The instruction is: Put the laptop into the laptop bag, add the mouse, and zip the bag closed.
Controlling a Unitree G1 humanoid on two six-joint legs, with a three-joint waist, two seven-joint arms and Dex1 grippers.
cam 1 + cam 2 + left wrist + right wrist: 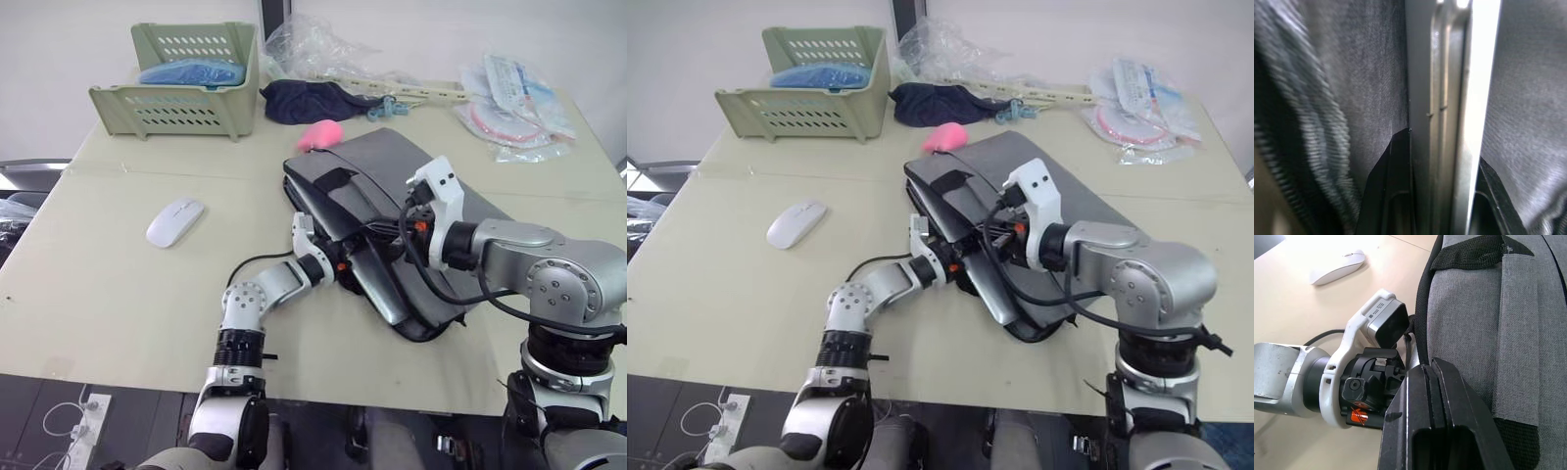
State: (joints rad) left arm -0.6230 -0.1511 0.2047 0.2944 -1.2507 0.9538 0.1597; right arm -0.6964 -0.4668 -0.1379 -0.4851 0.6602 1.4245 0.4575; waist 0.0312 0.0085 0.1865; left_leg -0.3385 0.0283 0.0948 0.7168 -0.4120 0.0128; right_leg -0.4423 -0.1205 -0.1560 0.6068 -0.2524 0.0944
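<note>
From my station the table [118, 294] was evenly and softly lit with faint shadows, while my left wrist camera gave blurred fabric and a glaring white streak beside the laptop [1437, 122].

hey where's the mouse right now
The mouse lies on the table at the robot's left, apart from the laptop bag and in front of the green basket.

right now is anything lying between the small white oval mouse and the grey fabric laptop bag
No. In the left eye view the stretch of beige table between the small white oval mouse and the grey fabric laptop bag is bare.
</note>
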